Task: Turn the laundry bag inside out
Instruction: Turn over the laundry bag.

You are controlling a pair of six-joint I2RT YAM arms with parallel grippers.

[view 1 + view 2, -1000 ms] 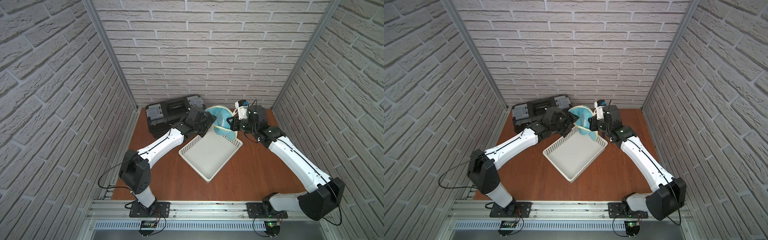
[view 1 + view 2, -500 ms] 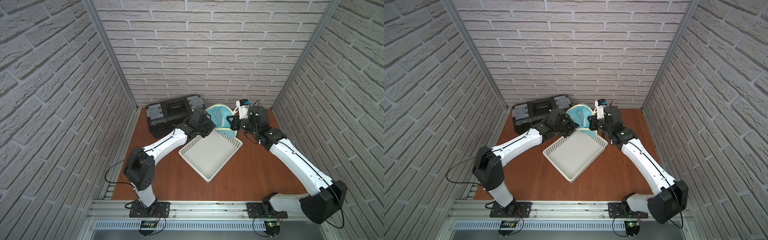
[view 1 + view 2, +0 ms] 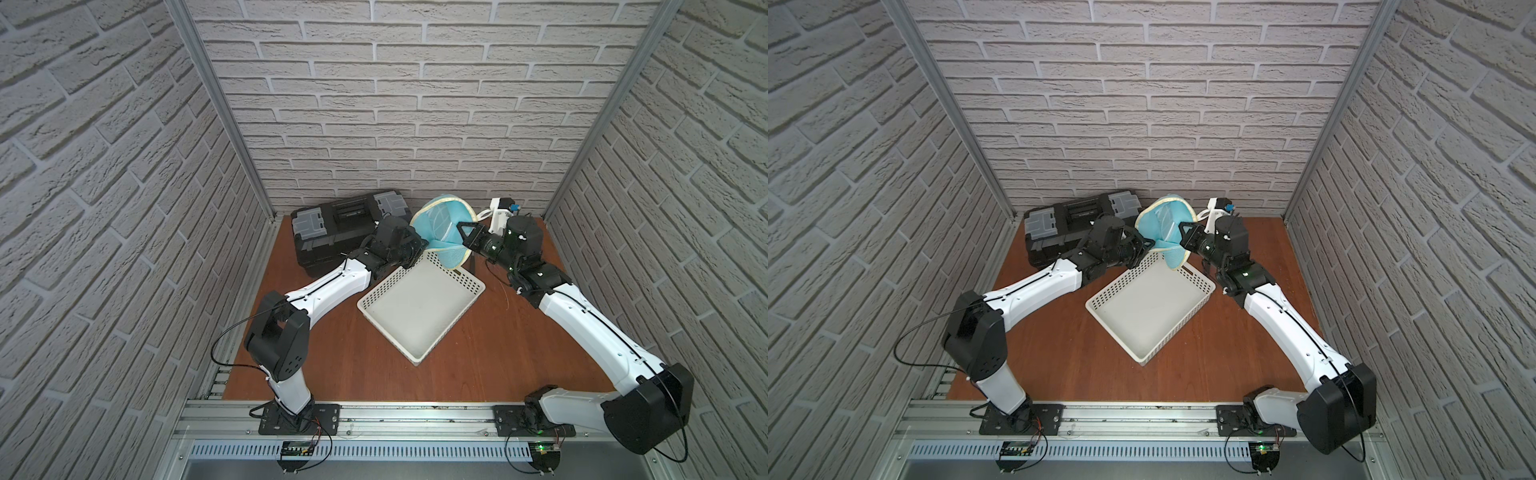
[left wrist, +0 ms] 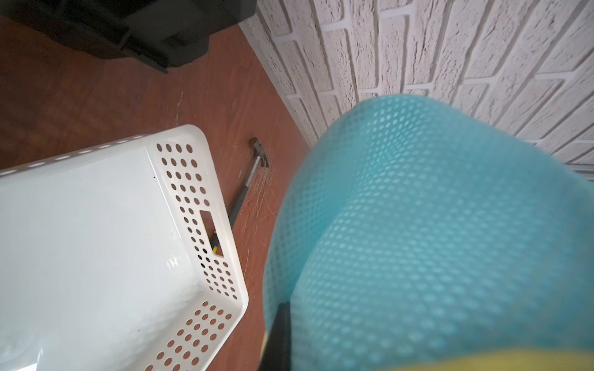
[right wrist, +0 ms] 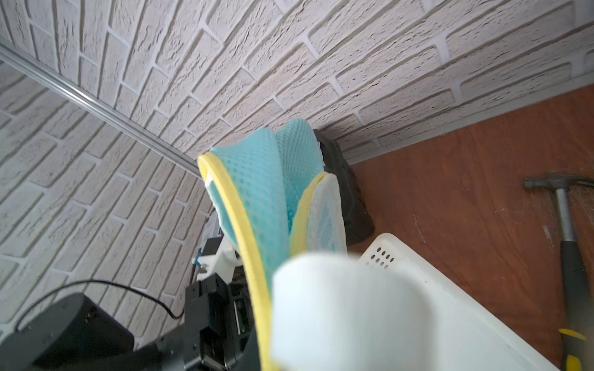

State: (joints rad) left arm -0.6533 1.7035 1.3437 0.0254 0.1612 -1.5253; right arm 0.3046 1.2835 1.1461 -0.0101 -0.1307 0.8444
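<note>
In both top views the laundry bag (image 3: 439, 226) (image 3: 1165, 226) is held up between the two arms near the far edge of the bench (image 3: 498, 353) (image 3: 1225, 345), roughly midway along that edge. It is light-blue mesh with yellow trim. Its open mouth faces up and toward the front, and its lower end hangs over the far corner of the white perforated basket (image 3: 415, 311) (image 3: 1146, 309).

The left gripper (image 3: 422, 245) (image 3: 1148, 243) meets the bag's lower left side, where the mesh is drawn to a point. Its fingers are together, clamped on the fabric. In the left wrist view the mesh (image 4: 434, 241) fills the lower right of the picture, with blurred yellow trim along one edge and one dark finger (image 4: 278, 334) beside it.

The right gripper (image 3: 464, 232) (image 3: 1185, 232) reaches the bag from the opposite side. Its fingers are pinched on the bag near the yellow rim. In the right wrist view the trim (image 5: 244, 250) runs from the raised mesh straight toward the lens. Beyond it a second, smaller yellow-edged panel of white and blue mesh (image 5: 324, 215) stands folded against the first.

A black toolbox (image 3: 340, 224) (image 3: 1071, 220) sits at the far left corner of the bench, just beside the bag. A hammer (image 4: 247, 180) (image 5: 565, 218) lies on the bench between the basket and the back wall.
</note>
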